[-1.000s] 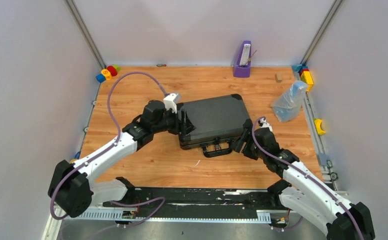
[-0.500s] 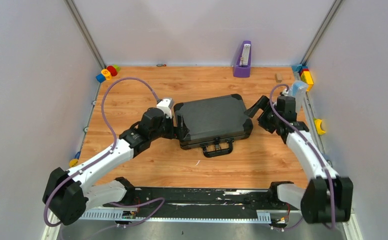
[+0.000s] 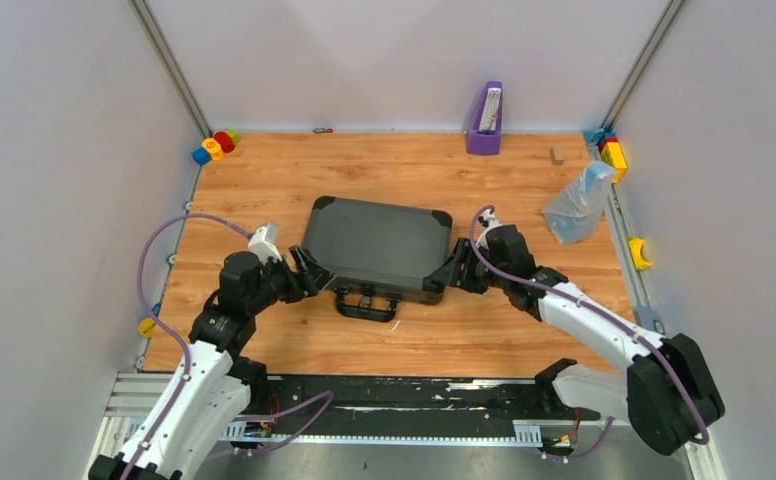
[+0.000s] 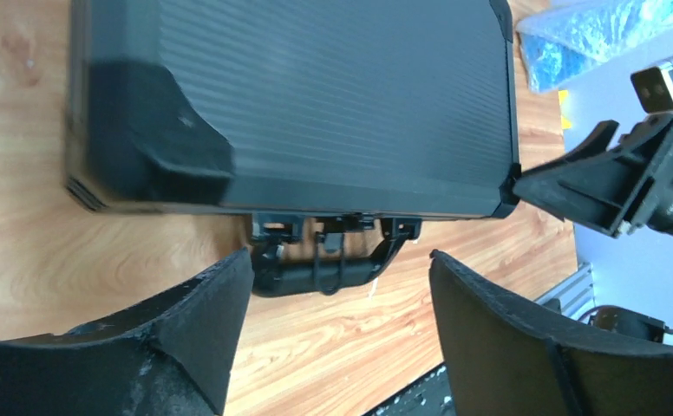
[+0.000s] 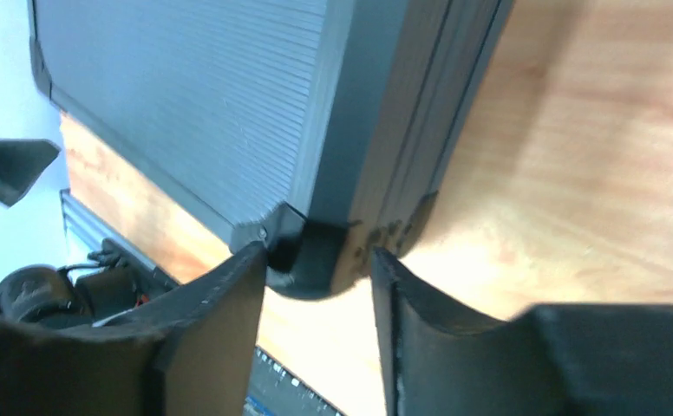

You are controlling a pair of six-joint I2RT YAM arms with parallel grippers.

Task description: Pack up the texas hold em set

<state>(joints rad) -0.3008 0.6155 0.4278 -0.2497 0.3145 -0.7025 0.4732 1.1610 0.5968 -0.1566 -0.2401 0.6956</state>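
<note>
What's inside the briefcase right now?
That cannot be seen. The briefcase lies flat on the table with its lid shut. Only the ribbed grey lid, the black corners and the handle show, and the lid covers whatever is inside.

Top external: high, behind near edge of table, faces forward and down; far; takes in whole tabletop, briefcase in middle.

Left wrist: low, near; looks along left gripper fingers over briefcase lid; handle at centre, right gripper at far right.

Right wrist: lowest, very near; looks between own fingers at one briefcase corner; left gripper at left edge.

Shared: briefcase in all three views; each wrist view catches opposite gripper.
</note>
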